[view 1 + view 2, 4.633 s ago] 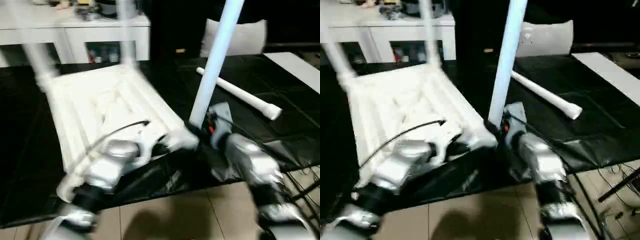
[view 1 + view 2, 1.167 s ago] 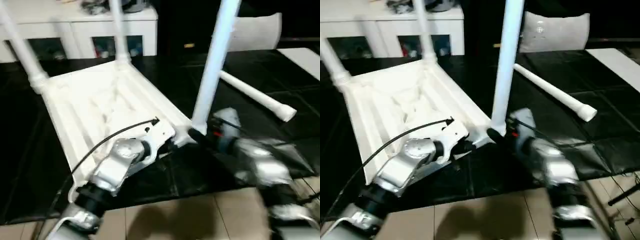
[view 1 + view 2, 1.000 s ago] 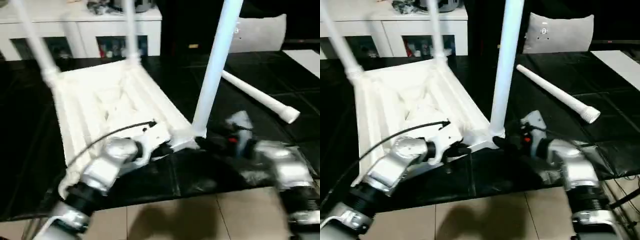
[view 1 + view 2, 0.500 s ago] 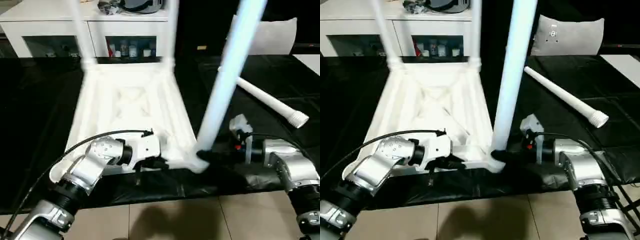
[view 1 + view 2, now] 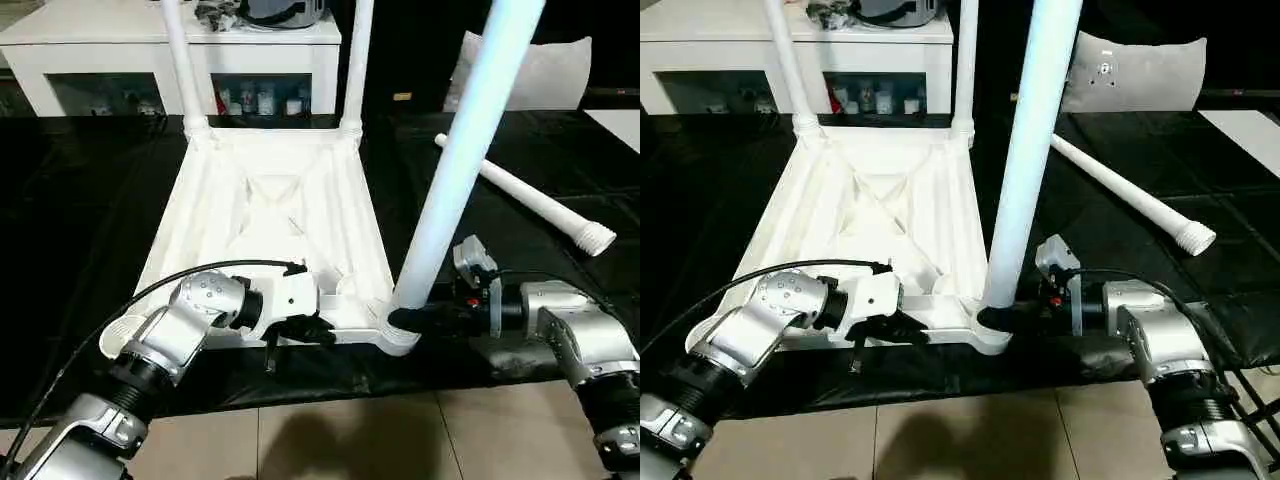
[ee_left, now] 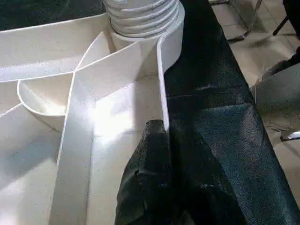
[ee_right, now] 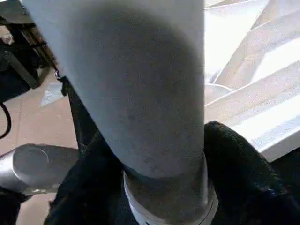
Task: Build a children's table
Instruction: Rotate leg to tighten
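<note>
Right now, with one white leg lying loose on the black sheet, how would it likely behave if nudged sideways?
The loose leg is a round tube lying flat, so it would probably roll. It tapers towards a flared, ridged end, so it would likely curve rather than run straight. It looks like hollow plastic, probably light and stiff; the black sheet may slow it a little.

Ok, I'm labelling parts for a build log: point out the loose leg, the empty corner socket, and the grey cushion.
loose leg [image 5: 520,190]: left eye view, mid-shaft.
empty corner socket [image 5: 118,338]: left eye view, round rim at the near-left corner.
grey cushion [image 5: 1135,72]: right eye view, front face.
</note>
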`<state>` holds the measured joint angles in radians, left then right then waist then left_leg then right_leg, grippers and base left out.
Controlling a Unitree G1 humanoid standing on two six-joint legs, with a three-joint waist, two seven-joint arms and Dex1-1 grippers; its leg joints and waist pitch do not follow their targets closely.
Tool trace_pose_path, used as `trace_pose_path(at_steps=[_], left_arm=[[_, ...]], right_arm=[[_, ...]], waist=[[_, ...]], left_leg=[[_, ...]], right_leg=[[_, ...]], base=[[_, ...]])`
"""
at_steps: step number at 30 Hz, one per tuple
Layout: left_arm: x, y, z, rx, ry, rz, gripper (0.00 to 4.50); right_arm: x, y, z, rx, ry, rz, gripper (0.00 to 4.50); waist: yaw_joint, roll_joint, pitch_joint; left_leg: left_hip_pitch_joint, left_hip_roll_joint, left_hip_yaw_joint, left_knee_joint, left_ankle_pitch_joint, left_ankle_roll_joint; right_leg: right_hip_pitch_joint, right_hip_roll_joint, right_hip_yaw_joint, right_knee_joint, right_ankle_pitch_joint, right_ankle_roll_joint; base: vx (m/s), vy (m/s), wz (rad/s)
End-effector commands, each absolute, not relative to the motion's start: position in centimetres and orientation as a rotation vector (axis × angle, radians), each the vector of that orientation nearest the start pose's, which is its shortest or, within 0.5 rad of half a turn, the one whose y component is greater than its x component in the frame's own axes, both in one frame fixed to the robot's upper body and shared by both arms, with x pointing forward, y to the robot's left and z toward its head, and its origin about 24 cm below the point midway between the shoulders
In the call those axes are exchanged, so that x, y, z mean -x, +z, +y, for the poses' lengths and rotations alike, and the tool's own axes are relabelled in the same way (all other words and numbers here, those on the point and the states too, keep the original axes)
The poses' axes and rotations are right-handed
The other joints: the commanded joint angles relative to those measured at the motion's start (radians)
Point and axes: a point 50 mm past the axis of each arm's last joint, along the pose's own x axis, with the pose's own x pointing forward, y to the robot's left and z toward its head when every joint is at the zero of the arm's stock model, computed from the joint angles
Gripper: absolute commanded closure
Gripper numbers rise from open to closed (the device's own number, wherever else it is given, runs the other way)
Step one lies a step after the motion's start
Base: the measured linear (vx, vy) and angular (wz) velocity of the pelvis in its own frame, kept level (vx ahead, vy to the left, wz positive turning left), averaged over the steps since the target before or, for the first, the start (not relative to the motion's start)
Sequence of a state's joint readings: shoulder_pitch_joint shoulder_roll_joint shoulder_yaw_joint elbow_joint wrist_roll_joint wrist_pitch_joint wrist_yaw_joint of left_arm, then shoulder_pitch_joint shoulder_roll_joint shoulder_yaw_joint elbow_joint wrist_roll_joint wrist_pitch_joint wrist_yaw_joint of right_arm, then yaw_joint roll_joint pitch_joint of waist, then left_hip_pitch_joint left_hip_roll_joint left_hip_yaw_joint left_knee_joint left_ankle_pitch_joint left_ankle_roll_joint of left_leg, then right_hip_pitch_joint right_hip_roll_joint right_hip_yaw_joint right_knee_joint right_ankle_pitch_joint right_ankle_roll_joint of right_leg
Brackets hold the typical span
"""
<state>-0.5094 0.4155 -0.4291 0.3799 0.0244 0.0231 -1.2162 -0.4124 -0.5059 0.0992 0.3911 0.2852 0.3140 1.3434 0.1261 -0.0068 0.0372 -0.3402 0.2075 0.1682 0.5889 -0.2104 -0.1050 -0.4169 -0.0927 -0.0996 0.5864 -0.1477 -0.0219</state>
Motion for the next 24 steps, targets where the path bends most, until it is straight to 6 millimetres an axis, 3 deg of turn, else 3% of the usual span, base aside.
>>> trace_pose_path(at_steps=[1,4,5,7,8,9,10,14,15,16,18,20,21,23,24], left_arm=[[-28.2,4.6,10.2,-0.541,-1.570,0.380,4.50],[-28.3,4.7,10.1,-0.492,-1.528,0.397,4.50],[-28.4,4.7,10.0,-0.477,-1.503,0.403,4.50],[-29.1,4.9,9.2,-0.372,-1.371,0.400,4.50],[-29.3,5.1,8.7,-0.303,-1.320,0.394,4.50],[-29.6,5.3,8.2,-0.250,-1.266,0.389,4.50],[-29.6,5.4,8.2,-0.244,-1.259,0.388,4.50],[-31.1,6.1,6.2,-0.110,-1.003,0.362,4.50],[-31.2,6.1,6.1,-0.103,-0.989,0.361,4.50],[-31.4,6.1,5.8,-0.093,-0.955,0.357,4.50],[-31.5,6.2,5.5,-0.097,-0.931,0.356,4.50],[-31.7,6.2,5.3,-0.110,-0.905,0.356,4.50],[-31.9,6.4,5.2,-0.127,-0.876,0.347,4.50],[-32.0,6.5,5.2,-0.136,-0.863,0.345,4.50],[-32.0,6.5,5.3,-0.155,-0.855,0.345,4.50]], right_arm=[[-28.3,5.9,-18.1,-0.077,1.311,0.408,2.19],[-28.5,5.9,-17.6,-0.115,1.284,0.373,2.24],[-28.6,5.8,-17.3,-0.119,1.265,0.367,2.26],[-29.8,4.7,-16.2,-0.109,1.086,0.390,2.28],[-30.4,4.2,-15.7,-0.108,1.002,0.400,2.28],[-30.9,3.8,-15.3,-0.107,0.927,0.412,2.33],[-31.0,3.8,-15.2,-0.107,0.918,0.413,2.34],[-33.4,2.4,-14.2,-0.111,0.534,0.486,2.35],[-33.5,2.4,-14.1,-0.115,0.507,0.489,2.35],[-33.8,2.3,-13.9,-0.118,0.469,0.488,2.35],[-34.0,2.4,-13.7,-0.114,0.463,0.474,2.35],[-34.1,2.5,-13.3,-0.108,0.468,0.449,2.35],[-34.1,2.6,-13.0,-0.115,0.488,0.438,1.88],[-34.1,2.6,-12.9,-0.120,0.493,0.435,1.76],[-34.0,2.7,-13.1,-0.117,0.494,0.429,1.67]], waist=[[0.000,-0.010,-0.060],[-0.003,-0.010,-0.059],[-0.008,-0.010,-0.054],[-0.018,-0.012,-0.049],[-0.027,-0.012,-0.043],[-0.036,-0.014,-0.045],[-0.048,-0.014,-0.045],[-0.087,-0.018,-0.046],[-0.094,-0.019,-0.045],[-0.095,-0.013,-0.048],[-0.093,-0.013,-0.052],[-0.089,-0.013,-0.054],[-0.087,-0.025,-0.056],[-0.082,-0.019,-0.056],[-0.079,-0.019,-0.058]], left_leg=[[-0.009,0.023,0.006,-0.067,-0.125,0.077],[-0.009,0.023,0.006,-0.069,-0.138,0.069],[-0.008,0.022,0.006,-0.071,-0.170,0.061],[-0.009,0.019,0.004,-0.073,-0.199,0.046],[-0.007,0.015,0.003,-0.074,-0.225,0.026],[-0.002,0.009,-0.001,-0.071,-0.247,0.013],[-0.015,0.005,-0.006,-0.073,-0.242,0.012],[-0.009,-0.004,-0.006,-0.065,-0.269,0.016],[-0.012,-0.007,-0.006,-0.063,-0.268,0.020],[-0.015,-0.007,-0.007,-0.064,-0.258,0.029],[-0.008,0.002,-0.006,-0.068,-0.257,0.050],[-0.010,0.006,-0.003,-0.071,-0.236,0.061],[-0.013,0.007,0.000,-0.071,-0.207,0.069],[-0.011,0.010,0.001,-0.072,-0.184,0.077],[-0.014,0.011,0.003,-0.071,-0.154,0.085]], right_leg=[[0.065,-0.052,0.046,-0.054,-0.262,-0.188],[0.064,-0.053,0.046,-0.057,-0.285,-0.183],[0.061,-0.052,0.046,-0.064,-0.343,-0.167],[0.060,-0.053,0.046,-0.070,-0.414,-0.142],[0.055,-0.053,0.043,-0.078,-0.496,-0.122],[0.055,-0.055,0.035,-0.090,-0.578,-0.089],[0.063,-0.054,0.029,-0.093,-0.605,-0.062],[0.050,-0.045,0.021,-0.105,-0.634,-0.041],[0.050,-0.044,0.019,-0.108,-0.644,-0.036],[0.053,-0.046,0.018,-0.111,-0.642,-0.029],[0.050,-0.045,0.019,-0.110,-0.565,-0.052],[0.052,-0.045,0.024,-0.101,-0.496,-0.078],[0.055,-0.044,0.030,-0.091,-0.447,-0.095],[0.055,-0.044,0.035,-0.085,-0.402,-0.115],[0.059,-0.045,0.037,-0.077,-0.342,-0.144]], base=[[0.000,0.000,0.00],[0.000,0.000,0.00],[0.000,0.000,0.00],[0.000,0.000,0.00],[0.000,0.000,0.00],[0.000,0.000,0.00],[-0.050,-0.005,-0.10],[0.000,0.000,0.00],[0.000,0.000,0.00],[0.000,0.000,0.00],[0.000,0.000,0.00],[0.000,0.000,0.00],[0.000,0.000,0.00],[0.000,0.000,0.00],[0.000,0.000,0.00]])
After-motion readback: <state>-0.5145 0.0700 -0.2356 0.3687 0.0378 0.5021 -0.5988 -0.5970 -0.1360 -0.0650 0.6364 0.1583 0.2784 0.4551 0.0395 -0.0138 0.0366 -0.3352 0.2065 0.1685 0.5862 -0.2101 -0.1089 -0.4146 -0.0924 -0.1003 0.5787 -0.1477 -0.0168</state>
